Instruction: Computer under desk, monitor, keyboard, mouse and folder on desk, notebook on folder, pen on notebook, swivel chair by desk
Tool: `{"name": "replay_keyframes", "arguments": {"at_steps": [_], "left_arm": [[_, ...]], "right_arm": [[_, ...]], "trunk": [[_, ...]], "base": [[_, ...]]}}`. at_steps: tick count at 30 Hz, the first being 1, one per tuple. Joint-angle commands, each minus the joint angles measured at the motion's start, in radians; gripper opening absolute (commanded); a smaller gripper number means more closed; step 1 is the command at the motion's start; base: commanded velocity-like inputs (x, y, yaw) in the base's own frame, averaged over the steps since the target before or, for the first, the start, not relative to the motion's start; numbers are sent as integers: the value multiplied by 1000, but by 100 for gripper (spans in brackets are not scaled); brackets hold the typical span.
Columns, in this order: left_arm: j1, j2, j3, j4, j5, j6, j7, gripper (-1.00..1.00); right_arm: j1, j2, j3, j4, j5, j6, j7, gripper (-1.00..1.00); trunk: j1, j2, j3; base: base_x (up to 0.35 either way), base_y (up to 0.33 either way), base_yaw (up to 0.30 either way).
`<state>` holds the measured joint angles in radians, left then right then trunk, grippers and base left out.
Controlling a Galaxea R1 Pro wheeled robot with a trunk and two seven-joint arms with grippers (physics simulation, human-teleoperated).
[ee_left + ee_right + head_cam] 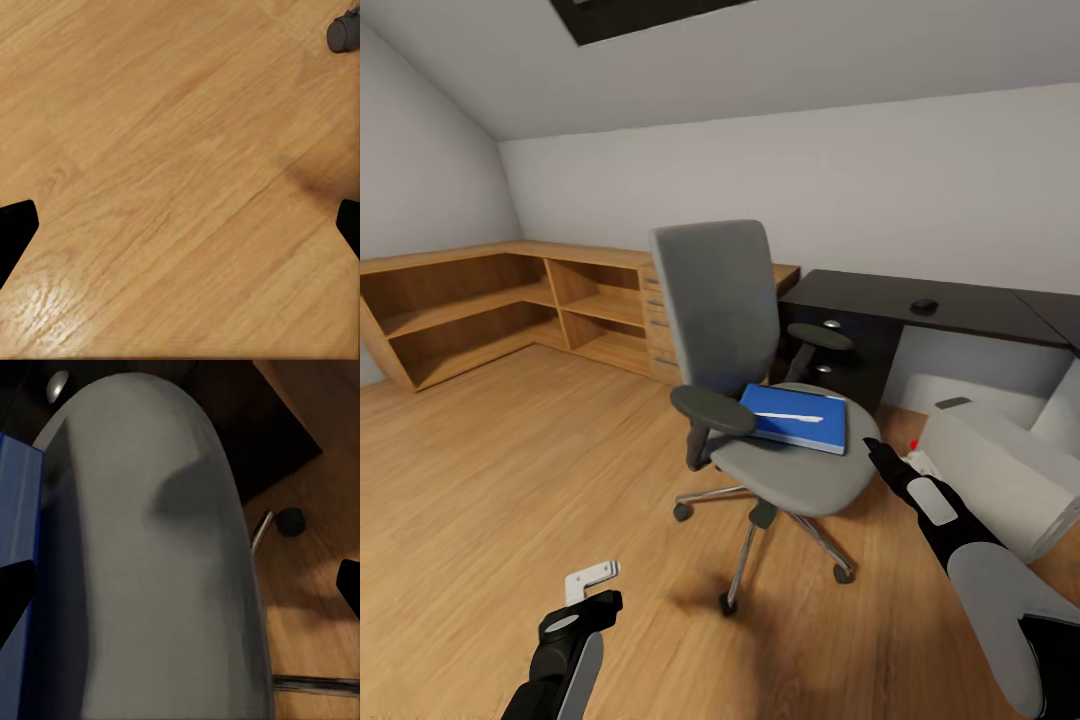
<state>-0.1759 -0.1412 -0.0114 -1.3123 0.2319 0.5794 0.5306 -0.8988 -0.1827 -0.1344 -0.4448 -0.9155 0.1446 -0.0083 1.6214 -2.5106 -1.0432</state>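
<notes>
Right hand (876, 447) spread beside folder (800, 416) on swivel chair (760, 380) — left hand (592, 585) spread above floor.

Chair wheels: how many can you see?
3 castors in the head view: front left, front centre, front right. Others may hide behind the swivel chair.

Blue folder (797, 415) with white pen (790, 417) on grey swivel chair (720, 300); glossy black desk (920, 303); wood-grain floor (500, 480)
</notes>
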Motion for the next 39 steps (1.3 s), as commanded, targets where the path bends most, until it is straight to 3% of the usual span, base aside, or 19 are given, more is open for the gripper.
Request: {"name": "replay_keyframes", "arguments": {"at_steps": [1,18,39], "left_arm": [[0,0,-1,-1,10,2,9,100],[0,0,-1,-1,10,2,9,100],[0,0,-2,-1,10,1,9,100]], "right_arm": [[0,0,-4,-2,-6,6,-1,100],[0,0,-4,-2,-5,5,-1,100],[0,0,-4,-2,-5,4,0,100]], "trunk": [[0,0,-1],[0,0,-6],[0,0,-6]], "base": [[0,-79,90],[0,-12,86],[0,0,264]]}}
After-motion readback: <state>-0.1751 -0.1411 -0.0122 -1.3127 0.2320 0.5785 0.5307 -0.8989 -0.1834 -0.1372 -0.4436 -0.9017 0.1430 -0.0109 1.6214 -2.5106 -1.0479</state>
